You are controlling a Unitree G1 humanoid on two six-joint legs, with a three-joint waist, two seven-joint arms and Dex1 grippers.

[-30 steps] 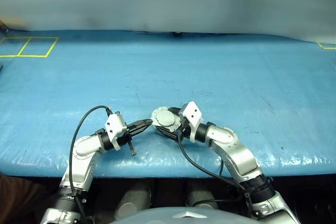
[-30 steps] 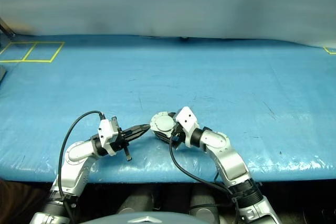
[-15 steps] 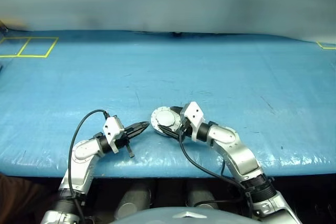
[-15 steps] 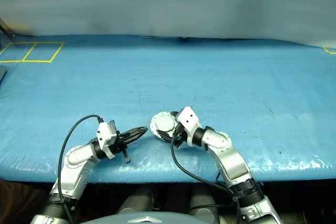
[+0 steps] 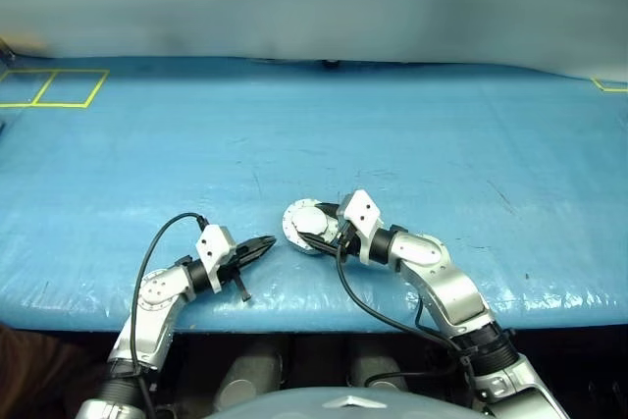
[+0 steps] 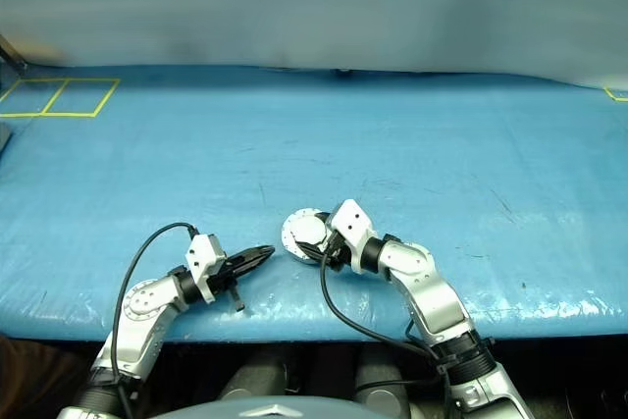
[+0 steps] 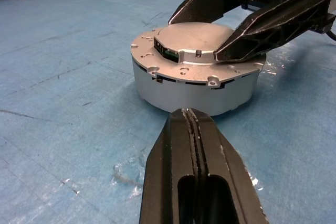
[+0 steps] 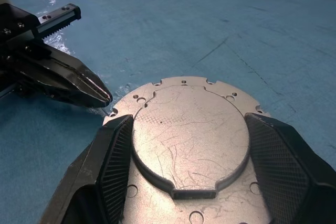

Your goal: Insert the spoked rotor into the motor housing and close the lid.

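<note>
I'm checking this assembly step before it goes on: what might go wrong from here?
1. The right claw straddles the raised centre of the lid on the motor housing; if its fingers drag as it leaves, the lid may shift.
2. The shut left claw points at the housing wall from close by; a nudge forward might push the unit across the blue sheet.

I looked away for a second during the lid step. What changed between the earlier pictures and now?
The left gripper, shut, backed off from the motor housing toward the table's near edge and now sits apart from it. The right gripper stayed put, its fingers either side of the raised centre of the lid. The closed housing has not moved on the blue table.
</note>
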